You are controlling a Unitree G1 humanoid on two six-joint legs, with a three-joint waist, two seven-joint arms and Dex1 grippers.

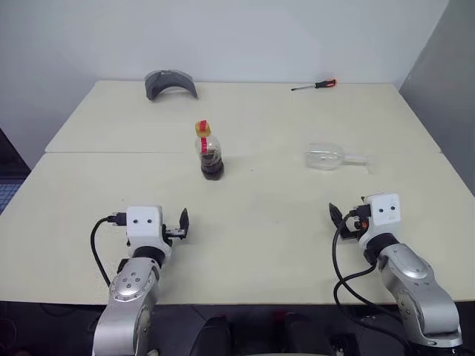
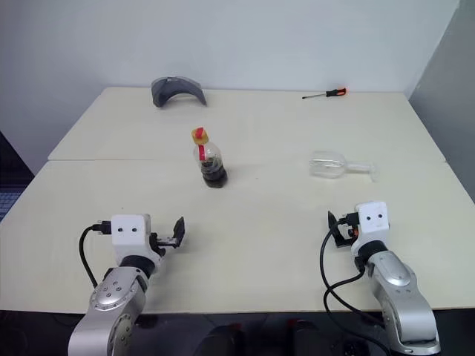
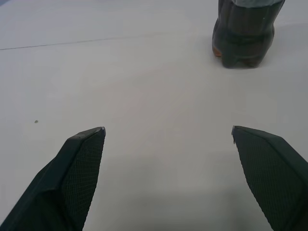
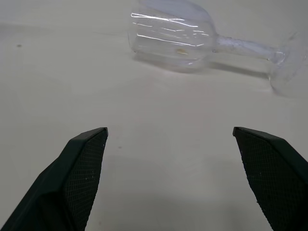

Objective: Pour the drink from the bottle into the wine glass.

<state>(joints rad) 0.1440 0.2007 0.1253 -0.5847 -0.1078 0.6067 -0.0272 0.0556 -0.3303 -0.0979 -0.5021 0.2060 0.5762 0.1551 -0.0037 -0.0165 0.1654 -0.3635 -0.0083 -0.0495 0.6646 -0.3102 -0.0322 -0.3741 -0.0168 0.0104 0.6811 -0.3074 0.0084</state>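
A capped bottle [image 1: 210, 157] of dark drink [image 1: 212, 166] stands upright near the middle of the table [image 1: 89, 193], while the wine glass [image 1: 332, 157] lies on its side toward the right edge, bowl pointing at the bottle. Both the left gripper [image 3: 168, 132] and right gripper [image 4: 169, 131] hover near the front edge, fingers spread wide and empty. The glass likely must be stood on its foot first, gripped gently at the bowl or stem, before any pouring. In the left wrist view the bottle's upper half is cut off; in the right wrist view the glass's clear foot is hard to trace.
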